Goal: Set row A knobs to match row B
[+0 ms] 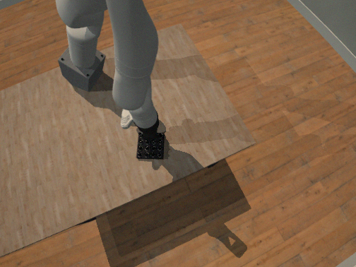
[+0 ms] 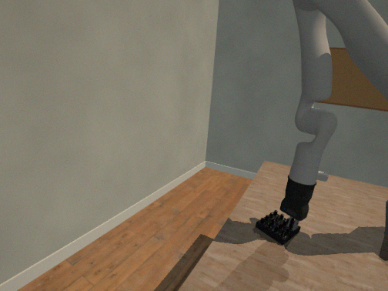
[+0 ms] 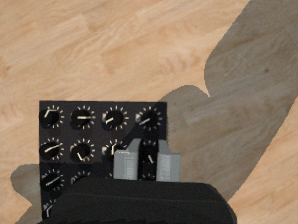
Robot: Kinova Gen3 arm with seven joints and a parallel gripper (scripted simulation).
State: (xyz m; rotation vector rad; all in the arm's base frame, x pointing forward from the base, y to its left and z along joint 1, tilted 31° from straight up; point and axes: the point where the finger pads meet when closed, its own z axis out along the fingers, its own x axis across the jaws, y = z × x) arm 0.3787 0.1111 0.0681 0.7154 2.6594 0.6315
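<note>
Gripper (image 3: 148, 164) clamped on one knob (image 3: 149, 157) of knob box (image 3: 63, 106) | risk: fingers nudging neighbouring knobs, overturning past target mark.

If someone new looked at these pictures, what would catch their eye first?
The big grey arm reaching down from its base near the table's far corner. Next, the small black knob box near the table's edge, and the gripper with its jaws closed on a knob in the box's right column.
</note>
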